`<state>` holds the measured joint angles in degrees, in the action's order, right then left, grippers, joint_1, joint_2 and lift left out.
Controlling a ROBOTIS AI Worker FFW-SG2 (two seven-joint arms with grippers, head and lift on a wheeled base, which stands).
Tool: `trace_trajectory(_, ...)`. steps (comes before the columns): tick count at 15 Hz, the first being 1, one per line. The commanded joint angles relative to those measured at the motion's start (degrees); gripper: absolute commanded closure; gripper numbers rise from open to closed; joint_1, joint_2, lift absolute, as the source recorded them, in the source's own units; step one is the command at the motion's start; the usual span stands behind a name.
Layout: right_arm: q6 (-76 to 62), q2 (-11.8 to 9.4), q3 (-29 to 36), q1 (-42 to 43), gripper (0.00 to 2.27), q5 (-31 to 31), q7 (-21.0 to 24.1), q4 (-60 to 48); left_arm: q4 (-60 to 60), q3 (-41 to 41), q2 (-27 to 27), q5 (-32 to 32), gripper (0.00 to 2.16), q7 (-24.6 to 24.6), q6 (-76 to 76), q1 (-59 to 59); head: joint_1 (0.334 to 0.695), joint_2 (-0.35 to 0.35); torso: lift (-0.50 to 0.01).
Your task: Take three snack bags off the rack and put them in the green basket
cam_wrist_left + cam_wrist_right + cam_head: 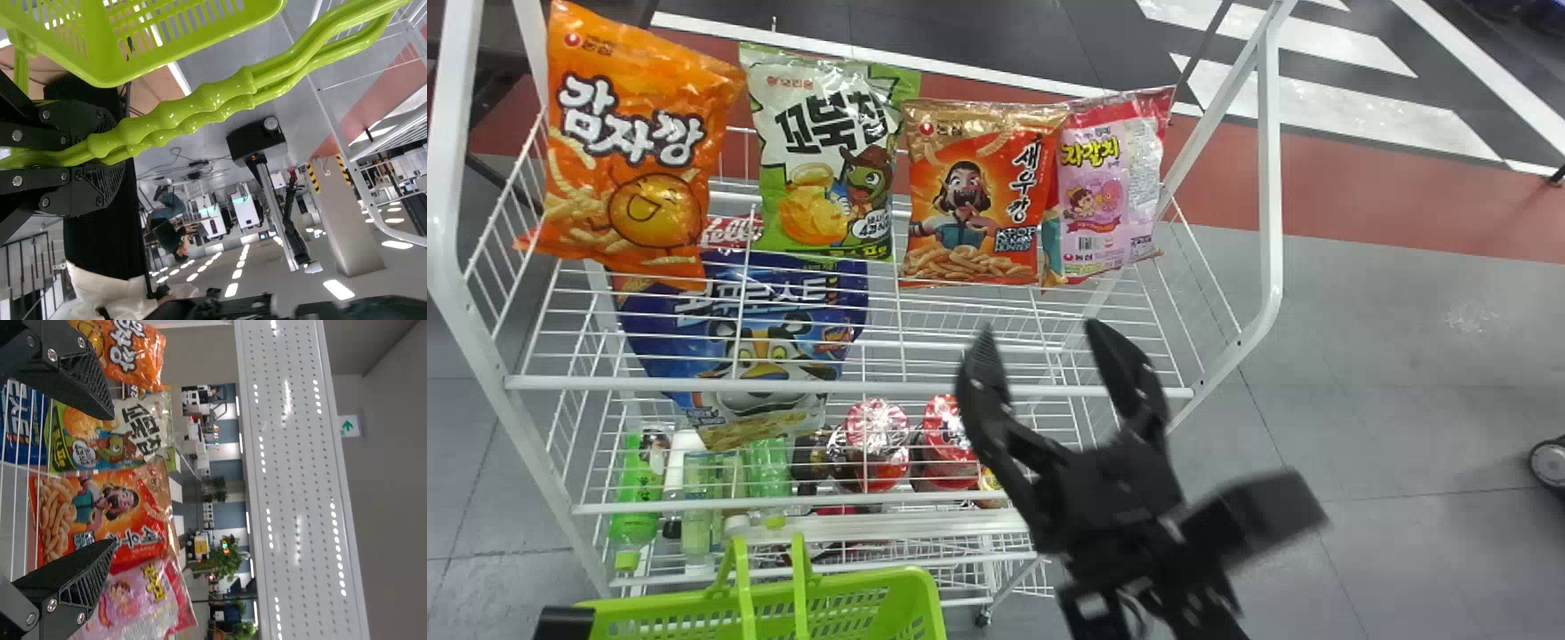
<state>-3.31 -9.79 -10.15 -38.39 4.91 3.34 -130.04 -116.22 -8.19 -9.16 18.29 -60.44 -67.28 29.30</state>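
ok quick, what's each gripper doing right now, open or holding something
Left gripper: closed on the handles of the green basket.
Right gripper: open, nothing between its fingers, in front of the snack bags.

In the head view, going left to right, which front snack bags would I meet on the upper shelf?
Orange smiley bag, green-and-white turtle bag, red-orange cartoon-figure bag, pink bag.
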Motion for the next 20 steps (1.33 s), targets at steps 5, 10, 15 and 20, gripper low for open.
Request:
trace_trajectory(5, 15.93, 1.26, -15.43, 36.19, 0.17, 3.71, -0.52, 22.03, 0.47, 0.36, -0.33, 0.07, 1.77, 0.14, -0.01, -1.09, 0.695, -0.156, -0.026)
trace_trajectory(10, 16.28, 8.21, -17.62, 52.01, 0.19, 10.30, -6.94, 41.19, 2.23, 0.36, -0.16, 0.25, 1.77, 0.23, 0.87, -2.23, 0.695, 0.047, -0.026)
trace_trajectory(15, 15.23, 9.84, -18.85, 60.19, 0.19, 8.80, -8.26, 54.37, 3.11, 0.45, -0.24, 0.51, 1.77, 0.06, 1.22, -3.11, 0.695, 0.095, -0.026)
trace_trajectory(20, 11.71, 9.84, -19.29, 66.69, 0.19, 7.75, -8.96, 65.44, 3.19, 1.16, -0.68, 1.39, 1.77, -0.21, 2.10, -3.28, 0.695, 0.073, -0.026)
